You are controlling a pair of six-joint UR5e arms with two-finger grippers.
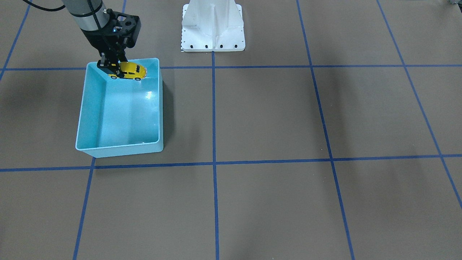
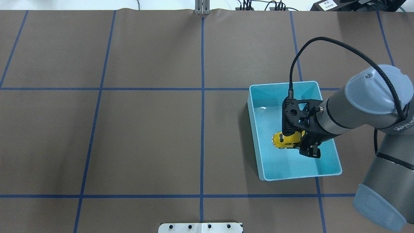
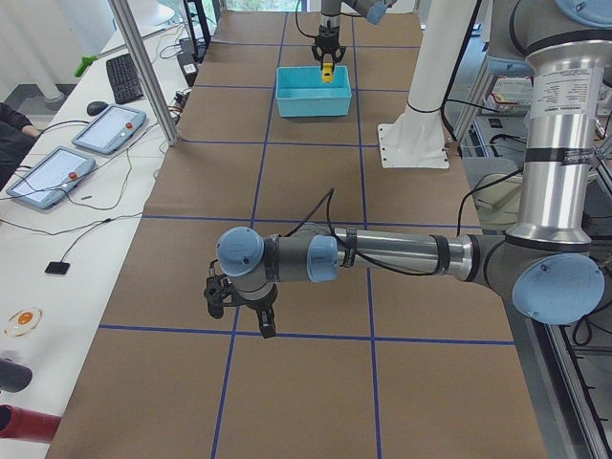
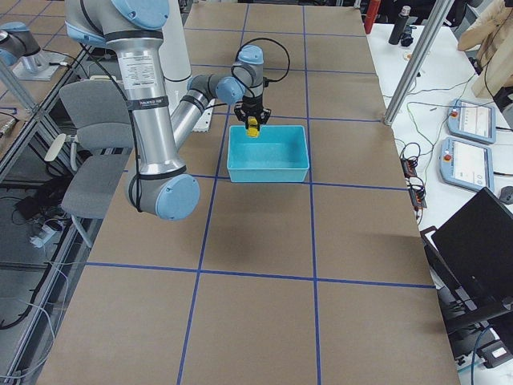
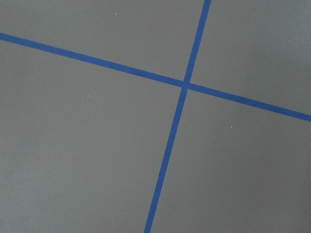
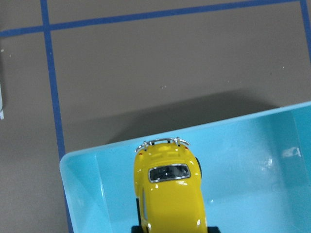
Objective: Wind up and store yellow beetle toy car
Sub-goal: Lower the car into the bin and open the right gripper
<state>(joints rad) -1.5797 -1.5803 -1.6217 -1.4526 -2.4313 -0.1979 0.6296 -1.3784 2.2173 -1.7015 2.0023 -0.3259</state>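
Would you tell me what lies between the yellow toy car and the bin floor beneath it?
Nothing; the overhead view shows bare light blue bin floor under the yellow beetle toy car.

- Light blue rectangular plastic bin (image 2: 270, 106): open top, walls block sideways entry.
- White metal pedestal base (image 1: 213, 32) stands near the bin.
- Brown blue-taped table (image 2: 129, 136) stretches open beyond.

Over blue bin (image 3: 313, 103), far tool (image 3: 326, 66) grips yellow beetle toy car (image 3: 327, 74).

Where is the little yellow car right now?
In the overhead view, the yellow car is on the right side, held in the right gripper over the light blue bin, toward the bin's end nearest the robot.
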